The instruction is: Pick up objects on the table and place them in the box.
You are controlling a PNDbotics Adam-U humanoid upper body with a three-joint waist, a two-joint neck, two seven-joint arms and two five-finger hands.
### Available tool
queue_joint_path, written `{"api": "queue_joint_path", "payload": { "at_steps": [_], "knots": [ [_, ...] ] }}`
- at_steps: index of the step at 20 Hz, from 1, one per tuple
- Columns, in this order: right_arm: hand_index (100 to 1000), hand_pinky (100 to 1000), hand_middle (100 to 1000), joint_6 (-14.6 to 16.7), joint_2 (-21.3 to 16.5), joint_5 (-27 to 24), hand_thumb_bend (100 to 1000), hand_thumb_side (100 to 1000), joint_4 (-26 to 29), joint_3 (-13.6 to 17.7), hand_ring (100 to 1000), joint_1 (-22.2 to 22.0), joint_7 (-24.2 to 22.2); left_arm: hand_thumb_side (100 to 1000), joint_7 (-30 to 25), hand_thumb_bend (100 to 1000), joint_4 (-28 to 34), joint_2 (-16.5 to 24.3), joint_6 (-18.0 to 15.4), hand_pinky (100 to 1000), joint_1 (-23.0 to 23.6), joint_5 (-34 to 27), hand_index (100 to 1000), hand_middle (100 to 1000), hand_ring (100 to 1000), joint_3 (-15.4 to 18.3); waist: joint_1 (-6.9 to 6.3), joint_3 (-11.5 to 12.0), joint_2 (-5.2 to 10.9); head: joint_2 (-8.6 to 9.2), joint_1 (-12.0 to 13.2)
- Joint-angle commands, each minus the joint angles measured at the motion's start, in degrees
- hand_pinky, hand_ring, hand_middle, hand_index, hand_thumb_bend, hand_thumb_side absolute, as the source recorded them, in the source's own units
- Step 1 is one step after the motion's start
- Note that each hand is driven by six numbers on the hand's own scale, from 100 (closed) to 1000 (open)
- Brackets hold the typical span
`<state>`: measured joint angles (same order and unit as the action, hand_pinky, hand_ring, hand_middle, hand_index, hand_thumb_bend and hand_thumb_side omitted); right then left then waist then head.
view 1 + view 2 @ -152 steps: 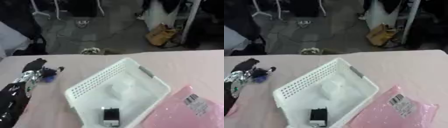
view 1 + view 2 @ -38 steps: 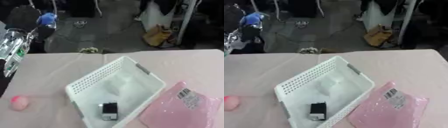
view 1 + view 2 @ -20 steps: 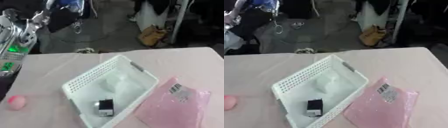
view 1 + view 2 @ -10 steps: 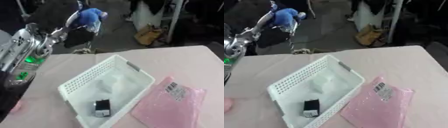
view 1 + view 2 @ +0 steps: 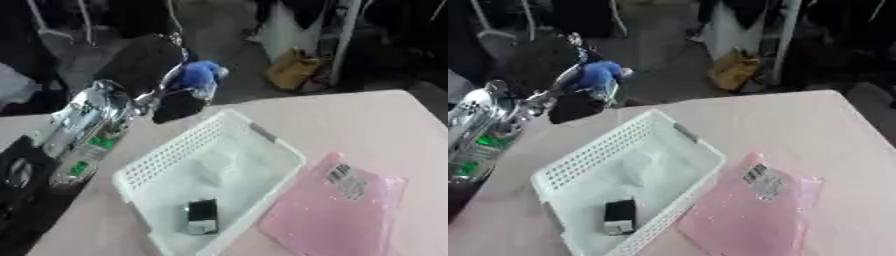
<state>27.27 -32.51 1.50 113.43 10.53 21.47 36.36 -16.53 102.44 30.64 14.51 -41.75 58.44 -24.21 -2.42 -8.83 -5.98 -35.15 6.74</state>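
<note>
Left hand point(image 5: 171, 95) now carried over basket's point(image 5: 262, 137) far corner, fingers curled round blue object point(image 5: 198, 75), pink mailer point(image 5: 337, 207) beside basket

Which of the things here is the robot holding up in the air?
The blue object, held in the left hand above the white basket's far corner. The black item lies inside; the pink bag lies beside it.

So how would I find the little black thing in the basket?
Find the white basket in the middle of the pink table. Look at its near end: the small black box lies there, the only dark thing inside, apart from the pale clear item further in.
</note>
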Motion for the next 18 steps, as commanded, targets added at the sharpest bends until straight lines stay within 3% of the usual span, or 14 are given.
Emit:
{"api": "queue_joint_path", "payload": {
  "at_steps": [1,16,18],
  "knots": [
    [761,775,763,0.3,-0.8,-0.2,100,1000,1.2,0.1,813,0.9,0.1,900,1.7,100,-2.6,-0.6,-1.1,100,-0.1,0.8,417,100,100,-1.2,-0.48,-0.1,1.12,0.19,0.1],
    [759,774,762,0.2,-0.3,-0.4,100,1000,1.2,-0.1,813,0.9,-0.3,919,7.8,100,-14.5,-3.7,-5.7,100,2.2,3.3,423,100,100,-6.8,-0.41,-0.3,0.9,0.16,0.5],
    [759,774,762,0.2,-0.3,-0.4,100,1000,1.2,-0.1,813,0.9,-0.4,963,8.4,100,-14.8,-3.6,-5.7,100,2.0,3.3,453,100,100,-6.9,-0.43,-0.3,0.96,0.1,0.6]
  ]
}}
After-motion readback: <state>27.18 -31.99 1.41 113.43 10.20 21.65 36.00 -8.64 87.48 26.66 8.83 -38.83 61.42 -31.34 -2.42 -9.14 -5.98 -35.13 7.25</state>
